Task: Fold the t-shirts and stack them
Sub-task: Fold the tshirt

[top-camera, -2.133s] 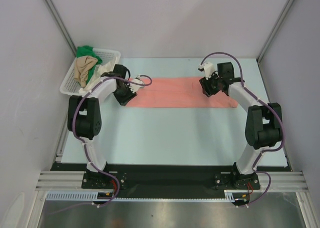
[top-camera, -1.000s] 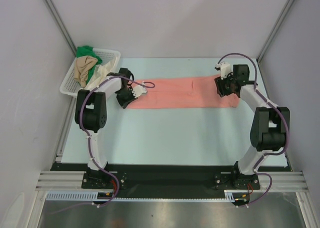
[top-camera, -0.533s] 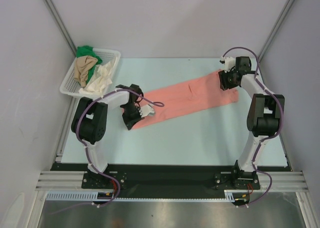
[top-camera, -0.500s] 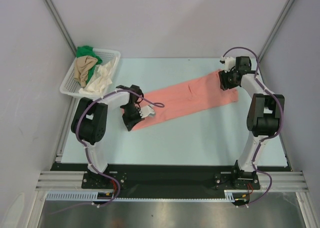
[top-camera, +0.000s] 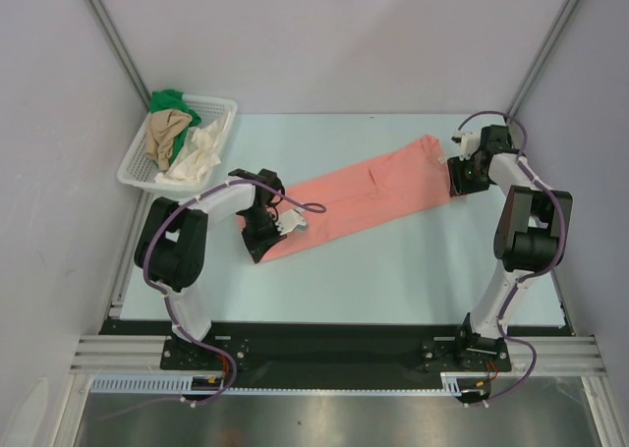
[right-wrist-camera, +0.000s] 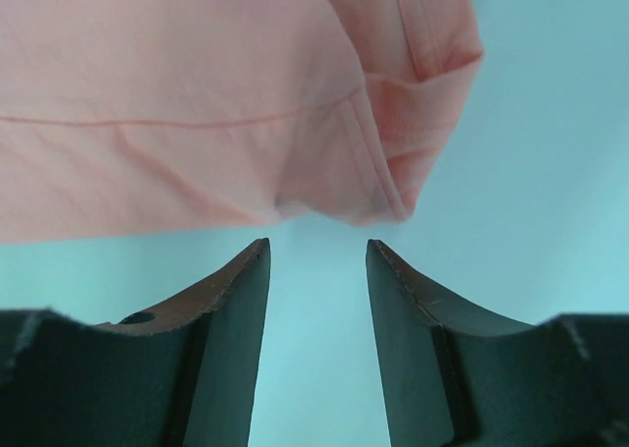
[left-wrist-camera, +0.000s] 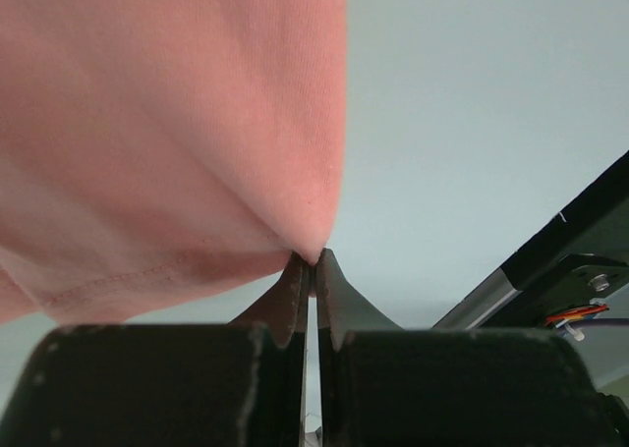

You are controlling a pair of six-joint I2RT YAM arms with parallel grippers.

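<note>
The salmon-pink t-shirt lies folded into a long strip, slanting across the table from near left to far right. My left gripper is shut on its near-left corner; the left wrist view shows the cloth pinched between the closed tips. My right gripper is open and empty, just off the strip's far-right end; the right wrist view shows the shirt's hem beyond the open fingers. Green, tan and cream t-shirts lie bunched in the basket.
The white lattice basket stands at the far left corner of the pale blue table. Grey enclosure walls and metal posts close in the left, back and right sides. The black base rail runs along the near edge.
The left gripper has pulled the shirt's left end nearer, so the strip now slants. The right gripper moved to the right, open.
</note>
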